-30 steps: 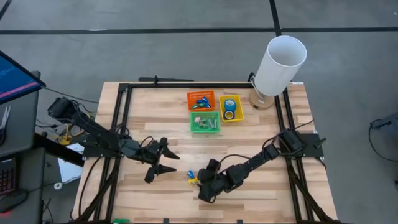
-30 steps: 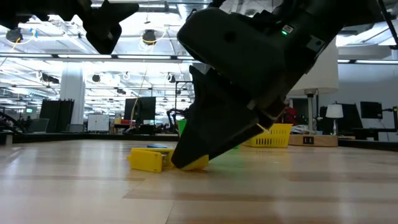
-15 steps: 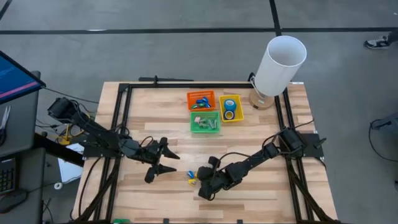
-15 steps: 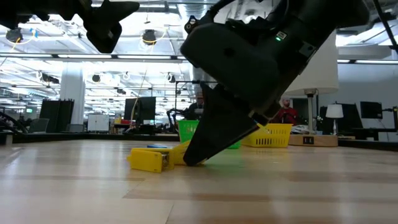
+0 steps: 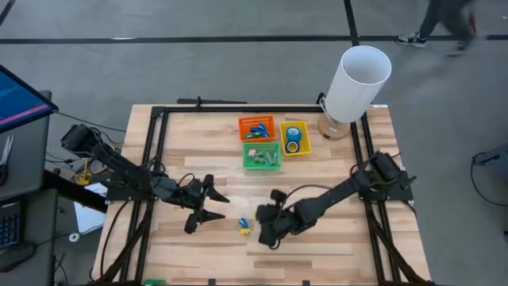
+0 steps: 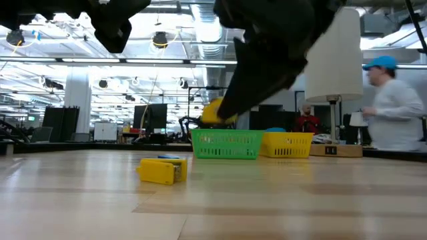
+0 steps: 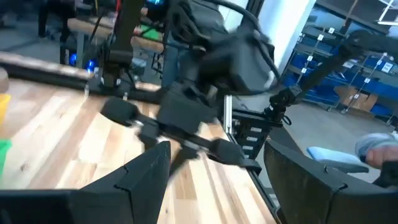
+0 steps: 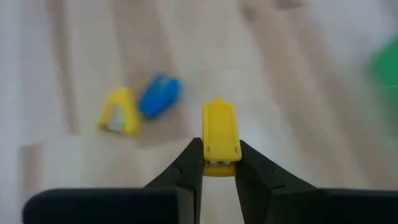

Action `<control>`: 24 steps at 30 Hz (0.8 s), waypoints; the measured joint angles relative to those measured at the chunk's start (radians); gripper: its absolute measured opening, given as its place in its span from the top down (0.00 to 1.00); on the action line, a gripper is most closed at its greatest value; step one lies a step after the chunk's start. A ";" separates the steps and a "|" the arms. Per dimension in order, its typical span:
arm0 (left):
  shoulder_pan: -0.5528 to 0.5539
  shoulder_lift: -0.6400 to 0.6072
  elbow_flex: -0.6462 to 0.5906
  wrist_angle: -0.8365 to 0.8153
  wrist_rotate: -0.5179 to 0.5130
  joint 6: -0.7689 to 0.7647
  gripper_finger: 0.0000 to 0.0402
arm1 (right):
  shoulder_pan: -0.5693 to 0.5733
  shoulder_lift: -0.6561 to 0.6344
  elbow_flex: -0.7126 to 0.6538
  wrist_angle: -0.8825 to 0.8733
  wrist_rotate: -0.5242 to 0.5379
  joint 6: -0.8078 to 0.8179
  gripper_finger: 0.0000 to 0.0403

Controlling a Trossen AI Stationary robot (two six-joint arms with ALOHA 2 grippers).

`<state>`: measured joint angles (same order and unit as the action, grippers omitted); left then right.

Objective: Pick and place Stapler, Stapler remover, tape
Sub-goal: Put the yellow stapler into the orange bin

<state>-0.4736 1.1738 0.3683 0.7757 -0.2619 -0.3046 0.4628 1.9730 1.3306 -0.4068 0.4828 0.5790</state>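
Right gripper [image 8: 219, 169]: pinching a yellow stapler [image 8: 220, 137] between its fingertips, raised off the table [image 5: 333, 238].
Yellow stapler: sticks out ahead of the right fingers, clear of the wood.
Left on table: another yellow piece [image 8: 118, 112] and a blue one [image 8: 159, 96], touching, just beyond the right gripper.
Tape [image 5: 293, 140]: in the yellow bin [image 5: 294, 149], well beyond the right gripper.
Left gripper [image 5: 208, 204]: fingers spread, nothing between them, across from the right gripper.
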 joint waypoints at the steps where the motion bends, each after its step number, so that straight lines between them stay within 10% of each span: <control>1: 0.000 0.000 0.000 0.013 0.000 0.016 0.38 | -0.011 -0.027 -0.002 -0.031 0.011 -0.021 0.87; 13: 0.014 0.000 0.000 0.055 0.000 0.063 0.38 | -0.300 -0.246 0.000 -0.142 0.037 -0.348 0.85; 24: 0.014 0.055 -0.002 0.057 -0.004 0.061 0.38 | -0.713 -0.143 -0.002 -0.048 -0.119 -0.552 0.85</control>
<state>-0.4595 1.2285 0.3664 0.8325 -0.2655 -0.2439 -0.2502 1.8297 1.3289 -0.4550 0.3637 0.0275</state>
